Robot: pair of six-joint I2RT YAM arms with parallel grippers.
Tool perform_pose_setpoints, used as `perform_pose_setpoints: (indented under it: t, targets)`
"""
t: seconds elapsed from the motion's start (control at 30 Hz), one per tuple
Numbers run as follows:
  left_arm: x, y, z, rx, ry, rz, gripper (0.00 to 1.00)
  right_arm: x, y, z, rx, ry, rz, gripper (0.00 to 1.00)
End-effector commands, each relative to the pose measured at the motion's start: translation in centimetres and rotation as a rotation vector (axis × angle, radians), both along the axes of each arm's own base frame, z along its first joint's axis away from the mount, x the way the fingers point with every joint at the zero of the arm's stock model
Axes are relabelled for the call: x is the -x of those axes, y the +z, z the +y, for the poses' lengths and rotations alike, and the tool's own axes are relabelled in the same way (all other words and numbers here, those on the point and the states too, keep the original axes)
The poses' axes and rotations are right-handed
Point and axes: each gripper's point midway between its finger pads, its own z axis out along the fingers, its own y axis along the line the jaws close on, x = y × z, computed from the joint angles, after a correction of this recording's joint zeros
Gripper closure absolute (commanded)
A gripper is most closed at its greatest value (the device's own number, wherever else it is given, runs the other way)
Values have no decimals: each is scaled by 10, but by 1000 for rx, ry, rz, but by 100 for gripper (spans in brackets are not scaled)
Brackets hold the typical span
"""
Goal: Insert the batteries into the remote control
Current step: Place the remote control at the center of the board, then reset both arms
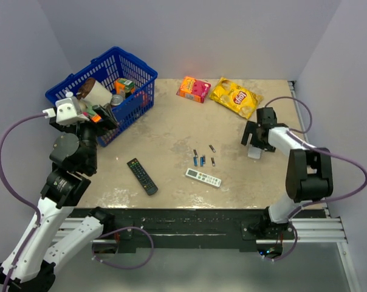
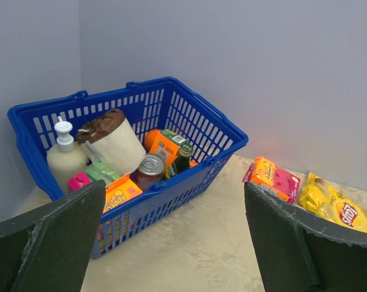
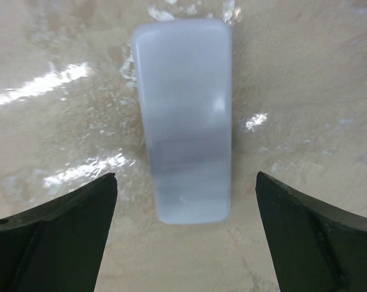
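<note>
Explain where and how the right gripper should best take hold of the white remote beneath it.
Grip the white remote across its long edges near mid-length, coming straight down. It lies flat, and looks narrower than the open right gripper spread above it.

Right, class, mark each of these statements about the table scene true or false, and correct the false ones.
1. The right gripper is open, with the remote control lying between its fingers. True.
2. The batteries lie in the blue basket. False: they lie loose on the table, near the slim white remote.
3. The left gripper holds the black remote. False: it is open and empty, facing the basket; the black remote lies on the table.
4. The yellow chip bag lies beside the orange box. True.
</note>
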Motion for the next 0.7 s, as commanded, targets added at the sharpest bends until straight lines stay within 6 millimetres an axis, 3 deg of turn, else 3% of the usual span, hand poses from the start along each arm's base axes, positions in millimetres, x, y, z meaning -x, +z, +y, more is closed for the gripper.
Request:
perform_pose_setpoints:
  t: [0.0, 0.07, 0.13, 0.17, 0.2, 0.23, 0.27, 0.4, 0.5, 0.67]
  targets:
    - [12, 26, 23, -4, 93, -67, 0, -19, 91, -10, 30, -44, -260, 2]
    - [17, 32, 30, -17, 121, -85, 0, -23, 148, -17, 53, -63, -414, 2]
    - [21, 43, 35, -14, 143, -122, 0, -21, 190, -24, 89, -74, -518, 2]
    - [24, 46, 41, -32, 168, -129, 0, -16, 229, -27, 106, -70, -625, 2]
    - [27, 54, 44, -30, 186, -150, 0, -11, 250, -30, 123, -74, -685, 2]
    - [28, 58, 47, -36, 199, -157, 0, -6, 269, -35, 146, -90, -739, 2]
    - [30, 61, 52, -38, 225, -161, 0, 7, 307, -39, 167, -94, -854, 2]
    - [39, 82, 61, -49, 267, -221, 0, 45, 383, -52, 228, -136, -1076, 2]
    - [41, 91, 62, -50, 271, -254, 0, 73, 425, -58, 257, -161, -1208, 2]
    - [37, 91, 57, -35, 250, -267, 0, 99, 460, -58, 256, -166, -1340, 2]
